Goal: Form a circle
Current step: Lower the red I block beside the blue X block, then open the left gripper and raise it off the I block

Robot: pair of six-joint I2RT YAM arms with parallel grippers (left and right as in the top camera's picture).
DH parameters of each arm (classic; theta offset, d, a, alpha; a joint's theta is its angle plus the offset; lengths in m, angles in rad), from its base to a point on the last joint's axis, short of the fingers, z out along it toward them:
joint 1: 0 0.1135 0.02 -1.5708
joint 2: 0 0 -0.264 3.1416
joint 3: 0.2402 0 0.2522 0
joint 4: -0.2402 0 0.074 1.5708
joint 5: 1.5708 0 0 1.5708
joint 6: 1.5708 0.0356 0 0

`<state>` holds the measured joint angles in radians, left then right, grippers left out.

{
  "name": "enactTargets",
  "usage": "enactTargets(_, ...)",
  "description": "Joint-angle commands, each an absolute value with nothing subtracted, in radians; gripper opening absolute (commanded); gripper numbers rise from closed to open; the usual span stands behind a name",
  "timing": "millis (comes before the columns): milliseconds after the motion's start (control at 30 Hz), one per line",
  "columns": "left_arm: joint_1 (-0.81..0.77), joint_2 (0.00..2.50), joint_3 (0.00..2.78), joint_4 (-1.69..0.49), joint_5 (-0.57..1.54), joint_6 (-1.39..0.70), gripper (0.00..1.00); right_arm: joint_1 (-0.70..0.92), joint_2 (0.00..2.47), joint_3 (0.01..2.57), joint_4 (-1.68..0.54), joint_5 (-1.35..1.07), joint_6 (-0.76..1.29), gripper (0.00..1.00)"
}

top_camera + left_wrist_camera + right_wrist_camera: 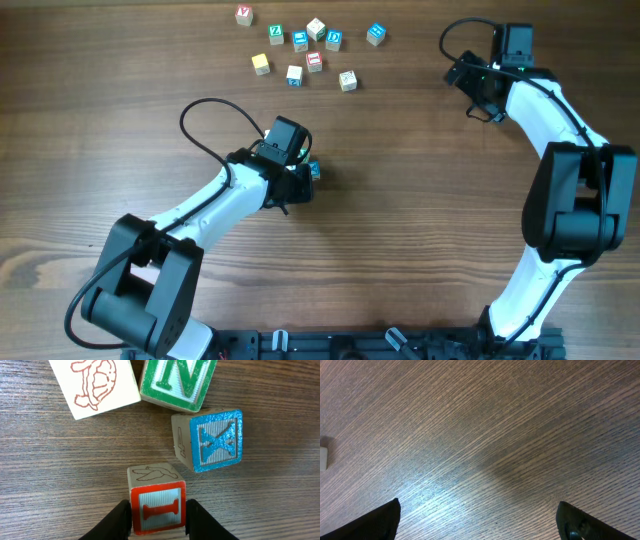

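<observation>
1. Wooden letter cubes make up the circle (314,171), which sits near the middle of the counter (430,230). In the overhead view the left arm covers most of it.
2. Left claw (158,519): narrow, closed on the red "I" cube (156,497), one finger against each side face.
3. Right claw (480,527): spread wide, holding nothing, over bare wood toward the far right corner.
4. Progress: the left wrist view shows four cubes in a curve, namely the red "I" cube, the blue cube (217,440), the green "N" cube (179,381) and the pale turtle cube (95,382). The curve's left side is open, so the ring is judged part-formed. Closing it probably requires cubes from the loose scatter (305,48) near the far edge.
5. Materials: the cubes are pale wood with square edges. Coloured faces are ribbed, with raised letters and borders. Plain faces carry line drawings. The counter has a brown, matte wood grain.
</observation>
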<state>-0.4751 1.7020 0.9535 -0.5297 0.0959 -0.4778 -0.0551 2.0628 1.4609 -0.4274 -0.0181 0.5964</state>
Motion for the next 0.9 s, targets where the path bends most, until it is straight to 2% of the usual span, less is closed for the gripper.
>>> enactTargets(0, -0.476, 1.710, 0.949, -0.523, 0.105, -0.488, 0.36, -0.054, 2.080, 1.457, -0.426, -0.009, 0.583, 1.00)
enactTargets(267, -0.476, 1.710, 0.949, -0.517, 0.105, -0.488, 0.34, -0.054, 2.080, 1.457, -0.426, -0.009, 0.583, 1.00)
enactTargets(500, -0.476, 1.710, 0.949, -0.511, 0.105, -0.488, 0.37, -0.054, 2.080, 1.457, -0.426, -0.008, 0.583, 1.00)
enactTargets(600, -0.476, 1.710, 0.949, -0.505, 0.105, -0.488, 0.31, -0.054, 2.080, 1.457, -0.426, -0.009, 0.583, 1.00)
enactTargets(667, -0.476, 1.710, 0.949, -0.504, 0.105, -0.488, 0.31, -0.054, 2.080, 1.457, -0.426, -0.008, 0.583, 1.00)
enactTargets(800, -0.476, 1.710, 0.949, -0.504, 0.104, -0.488, 0.32, -0.054, 2.080, 1.457, -0.426, -0.009, 0.583, 1.00)
enactTargets(867, -0.476, 1.710, 0.949, -0.504, 0.104, -0.488, 0.38, -0.054, 2.080, 1.457, -0.426, -0.009, 0.583, 1.00)
